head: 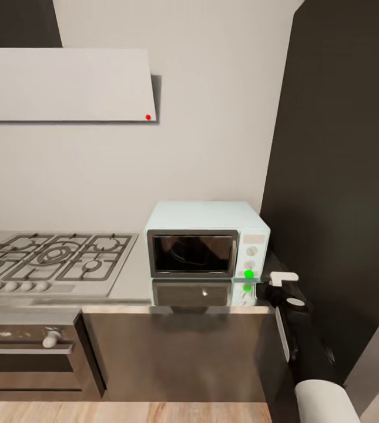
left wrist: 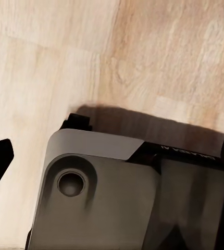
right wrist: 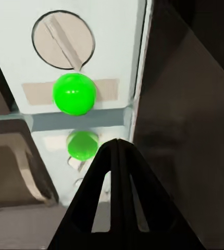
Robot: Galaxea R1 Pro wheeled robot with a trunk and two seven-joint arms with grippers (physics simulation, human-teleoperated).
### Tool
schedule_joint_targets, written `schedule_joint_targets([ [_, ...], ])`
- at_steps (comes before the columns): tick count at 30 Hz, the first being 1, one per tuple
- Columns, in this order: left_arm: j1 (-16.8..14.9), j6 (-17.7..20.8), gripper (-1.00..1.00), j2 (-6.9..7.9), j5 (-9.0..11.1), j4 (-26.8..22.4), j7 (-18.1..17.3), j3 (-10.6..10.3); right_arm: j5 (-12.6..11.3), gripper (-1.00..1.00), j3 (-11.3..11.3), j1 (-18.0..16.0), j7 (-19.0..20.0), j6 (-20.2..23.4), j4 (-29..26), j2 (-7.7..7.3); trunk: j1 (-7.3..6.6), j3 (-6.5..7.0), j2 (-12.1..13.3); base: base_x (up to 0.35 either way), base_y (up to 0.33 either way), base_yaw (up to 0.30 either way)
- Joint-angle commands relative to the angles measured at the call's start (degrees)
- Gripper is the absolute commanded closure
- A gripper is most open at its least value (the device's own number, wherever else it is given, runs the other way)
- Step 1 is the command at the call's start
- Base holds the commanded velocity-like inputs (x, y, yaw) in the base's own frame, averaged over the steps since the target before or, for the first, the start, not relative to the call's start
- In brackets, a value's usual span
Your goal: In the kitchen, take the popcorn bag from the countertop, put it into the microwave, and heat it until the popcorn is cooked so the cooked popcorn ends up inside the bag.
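The mint-blue microwave (head: 207,218) stands on the grey countertop (head: 129,276) with its dark glass door shut. Its green dot (head: 248,274) glows below two white knobs. My right gripper (head: 264,283) hovers just in front of that dot, fingers shut with nothing between them. In the right wrist view the closed tips (right wrist: 117,143) point just below the green dot (right wrist: 74,94), under a white knob (right wrist: 63,40); the dot's reflection lies on the glossy top. The popcorn bag and popcorn are hidden. My left gripper (left wrist: 112,164) hangs open over the wood floor.
A steel gas hob (head: 54,258) lies left of the microwave, with a built-in oven (head: 30,352) below and a flat white hood (head: 66,85) above. A tall dark cabinet (head: 342,176) rises close on the right. The robot's own base (left wrist: 117,198) lies beneath the left gripper.
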Motion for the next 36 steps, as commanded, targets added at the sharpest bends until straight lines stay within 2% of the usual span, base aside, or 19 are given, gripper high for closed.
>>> schedule_joint_targets([
  [1, -0.04, 0.13, -1.00, 0.00, 0.59, 0.00, -0.08, -0.50, 0.46, 1.00, -0.21, -0.03, 0.64, 1.68, -2.17, 0.08, -0.03, -0.08, -0.05, -0.317, 0.000, 0.000],
  [5, -0.04, 0.13, -1.00, 0.00, 0.59, 0.00, -0.08, -0.51, 0.14, 1.00, -0.16, 0.14, 0.95, 9.79, -8.16, 0.09, -0.03, -0.08, -0.05, -0.296, 0.000, 0.000],
  [8, -0.04, 0.13, -1.00, 0.00, 0.59, 0.00, -0.08, -0.51, 0.48, 1.00, -0.12, 0.88, 1.00, 16.31, -12.49, 1.77, -0.03, -0.08, -0.05, -0.248, 0.000, 0.000],
  [10, -0.05, 0.14, -1.00, 0.00, 0.59, 0.00, -0.08, -0.48, 0.53, 1.00, -0.06, 3.00, 1.03, 19.94, -15.02, 2.32, -0.03, -0.08, -0.05, -0.219, 0.000, 0.000],
  [12, -0.04, 0.14, -1.00, 0.00, 0.59, 0.00, -0.08, -0.51, 0.52, 1.00, -0.04, 5.06, 1.04, 20.82, -15.60, 2.41, -0.03, -0.08, -0.05, -0.156, 0.000, 0.000],
  [15, -0.03, 0.13, -1.00, 0.02, 0.59, 0.00, -0.08, -0.48, 0.42, 1.00, -0.15, 11.68, 1.02, 21.05, -15.18, 2.09, -0.03, -0.08, -0.05, -0.038, 0.000, 0.000],
  [18, -0.05, 0.15, -1.00, 0.06, 0.60, 0.00, -0.08, -0.45, 0.42, 1.00, -0.28, 13.75, 0.92, 20.02, -10.09, 1.82, -0.03, -0.08, -0.05, -0.004, 0.000, 0.000],
  [19, -0.05, 0.15, -1.00, 0.03, 0.59, 0.00, -0.08, -0.44, 0.45, 1.00, -0.33, 13.90, 0.78, 17.99, -4.38, 1.72, -0.03, -0.08, -0.05, 0.000, 0.000, 0.000],
  [20, -0.04, 0.14, -1.00, 0.04, 0.59, 0.00, -0.08, -0.43, 0.39, 1.00, -0.39, 13.96, 0.58, 13.75, 3.95, 1.42, -0.03, -0.08, -0.05, 0.000, 0.000, 0.000],
  [21, -0.04, 0.16, -1.00, 0.02, 0.59, 0.00, -0.08, -0.45, 0.34, 1.00, -0.48, 13.99, 0.42, 8.92, 11.42, 0.26, -0.03, -0.08, -0.05, 0.000, 0.000, 0.000],
  [22, -0.03, 0.15, -1.00, 0.02, 0.61, 0.00, -0.08, -0.46, 0.24, 1.00, -0.53, 14.00, 0.30, 1.23, 21.91, -2.48, -0.03, -0.08, -0.05, 0.000, 0.000, 0.000],
  [23, -0.03, 0.14, -1.00, 0.05, 0.60, 0.00, -0.08, -0.46, 0.15, 1.00, -0.51, 14.00, 0.18, -7.83, 35.22, -5.81, -0.03, -0.08, -0.05, 0.000, 0.000, 0.000],
  [24, -0.03, 0.14, -1.00, 0.05, 0.59, 0.00, -0.08, -0.44, 0.08, 1.00, -0.57, 14.01, 0.15, -12.60, 42.79, -6.98, -0.03, -0.08, -0.05, 0.000, 0.000, 0.000],
  [26, -0.03, 0.18, -1.00, 0.05, 0.60, 0.00, -0.08, -0.43, -0.14, 1.00, -0.57, 14.00, 0.09, -25.54, 61.54, -9.73, -0.03, -0.08, -0.05, 0.000, 0.000, 0.000],
  [27, -0.03, 0.20, -1.00, 0.06, 0.59, 0.00, -0.08, -0.43, -0.22, 1.00, -0.56, 14.32, -0.05, -29.16, 65.13, -10.10, -0.03, -0.08, -0.05, 0.000, 0.000, 0.000],
  [28, -0.04, 0.21, -1.00, 0.07, 0.59, 0.00, -0.08, -0.43, -0.61, 1.00, -0.69, 17.31, -0.84, -32.00, 67.21, -10.34, -0.03, -0.08, -0.05, 0.000, 0.000, 0.000],
  [29, -0.04, 0.22, -1.00, 0.08, 0.59, 0.00, -0.08, -0.44, -1.62, 1.00, -0.82, 21.68, -1.55, -33.45, 68.06, -10.25, -0.03, -0.08, -0.05, 0.000, 0.000, 0.000],
  [31, -0.03, 0.22, -1.00, 0.15, 0.59, 0.03, -0.08, -0.43, -2.58, 1.00, -0.88, 25.25, -2.03, -35.25, 68.53, -10.02, -0.03, -0.08, -0.05, 0.000, 0.000, 0.000],
  [36, -0.03, 0.22, -1.00, 0.71, 0.52, 0.00, -0.08, -0.43, -2.87, 1.00, -0.91, 26.12, -2.16, -36.32, 68.65, -9.93, -0.03, -0.08, -0.05, 0.000, 0.000, 0.000],
])
